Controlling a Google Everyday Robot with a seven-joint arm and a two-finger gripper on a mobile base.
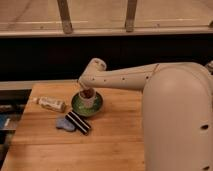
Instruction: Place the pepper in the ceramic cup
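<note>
gripper (86, 90) hovering right over ceramic cup (86, 100) | pepper (87, 93) sitting at cup mouth | grip state: can't tell | step: placing | next: lift clear

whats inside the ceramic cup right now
The pincer reaches down over the ceramic cup, which sits on the green saucer. A dark reddish shape, likely the pepper, shows at the cup's mouth. The pincer and the cup's wall cover everything deeper inside.
</note>
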